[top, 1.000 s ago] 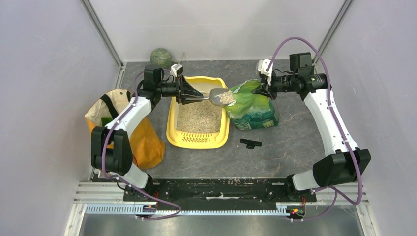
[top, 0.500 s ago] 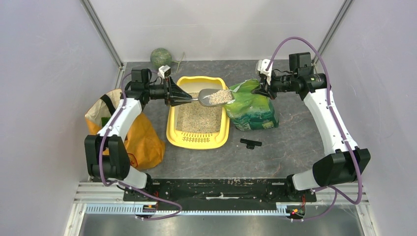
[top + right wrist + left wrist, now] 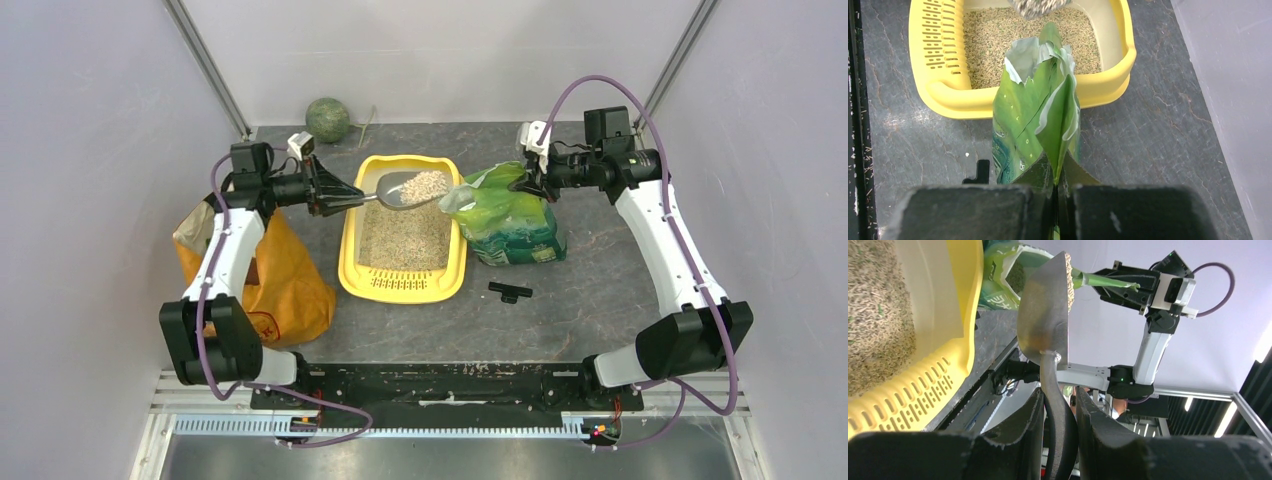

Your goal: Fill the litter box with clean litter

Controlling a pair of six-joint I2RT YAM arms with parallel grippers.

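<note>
Tabletop [image 3: 590,300] with a dark grey stone pattern is filling the overhead view, with two white robot arms reaching in from its near edge. An orange shopping bag [image 3: 290,285] is slumping at the left edge, under the left arm. Just right of it, the yellow litter box [image 3: 400,292] is sitting near the table's middle, its slotted grille facing the arms. Beige clean litter [image 3: 405,240] is covering its floor.

A glossy green bag [image 3: 505,220] is standing just beside the box's right rim, its torn top leaning toward the box. The right gripper [image 3: 530,183] is pinching the bag's upper edge; its wrist camera is showing the two fingers pressed together on the folded green film.

The left gripper [image 3: 350,197] is clamping the handle of a grey metal scoop [image 3: 400,188], holding it above the far end of the litter box — a heap of the same litter is riding in its bowl.

A round green ball [image 3: 327,119] is resting at the far left corner. A small black part [image 3: 510,291] is lying on the table, near the green bag's front.
</note>
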